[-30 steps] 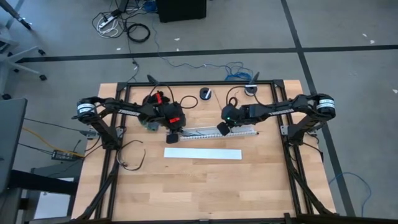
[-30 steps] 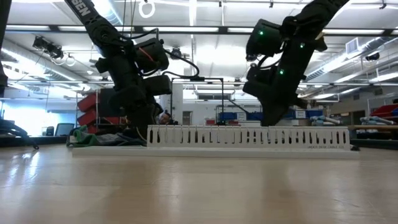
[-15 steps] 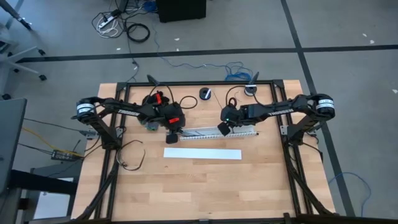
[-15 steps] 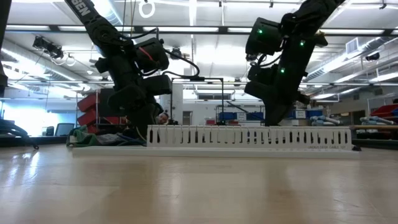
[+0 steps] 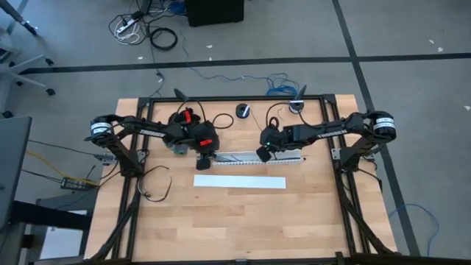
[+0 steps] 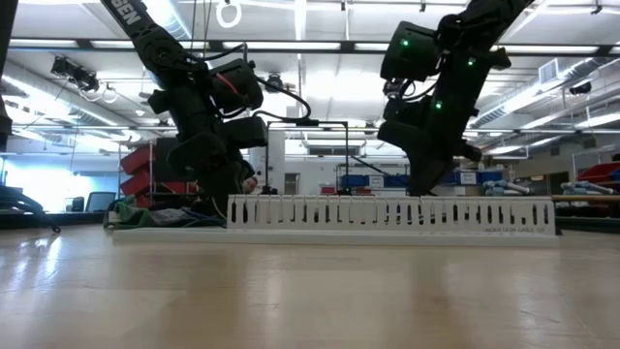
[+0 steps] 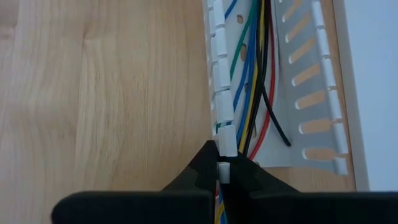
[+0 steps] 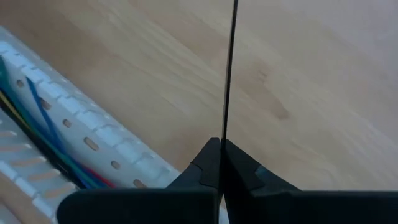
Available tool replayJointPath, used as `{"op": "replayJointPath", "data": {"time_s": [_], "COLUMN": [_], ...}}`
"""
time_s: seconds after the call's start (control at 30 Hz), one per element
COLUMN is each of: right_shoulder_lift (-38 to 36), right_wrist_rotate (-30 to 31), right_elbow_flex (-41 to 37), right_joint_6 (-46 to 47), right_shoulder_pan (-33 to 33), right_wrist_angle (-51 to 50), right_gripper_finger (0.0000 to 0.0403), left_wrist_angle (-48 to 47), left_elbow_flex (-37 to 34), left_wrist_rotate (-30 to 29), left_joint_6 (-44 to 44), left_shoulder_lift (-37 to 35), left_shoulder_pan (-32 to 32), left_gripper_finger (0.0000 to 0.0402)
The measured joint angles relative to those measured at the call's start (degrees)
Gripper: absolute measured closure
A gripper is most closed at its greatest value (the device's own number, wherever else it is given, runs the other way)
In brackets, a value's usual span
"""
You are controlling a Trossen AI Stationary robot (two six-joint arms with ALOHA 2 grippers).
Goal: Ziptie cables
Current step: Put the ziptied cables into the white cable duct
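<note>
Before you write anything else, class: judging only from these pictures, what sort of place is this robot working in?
Probably an industrial lab or workshop. Rows of ceiling strip lights run over a large open hall, tape lines mark the grey floor, and loose cords lie beside the wooden table.

The cables (image 7: pixel 249 81) run out of the left wrist view at twelve o'clock and vanish behind the dark fingers (image 7: pixel 199 174) at six. A thin black strand (image 8: pixel 229 68) (ziptie or wire, too fine to tell) leaves the right wrist view at twelve o'clock. From overhead, the slotted duct (image 5: pixel 235 156) shows its contents as thin dark lines.
</note>
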Motion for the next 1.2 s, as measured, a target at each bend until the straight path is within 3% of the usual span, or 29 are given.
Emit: {"op": "replayJointPath", "data": {"time_s": [1.2], "right_shoulder_lift": [0.4], "right_wrist_rotate": [1.6], "right_elbow_flex": [0.0], "right_joint_6": [0.1], "right_shoulder_pan": [-0.8], "right_wrist_angle": [-0.7], "right_gripper_finger": [0.0403], "left_wrist_angle": [2.2], "left_elbow_flex": [0.0], "left_wrist_rotate": [1.0], "left_joint_6": [-4.0], "left_shoulder_lift": [0.0], "left_shoulder_pan": [-1.1], "left_gripper_finger": [0.0401]}}
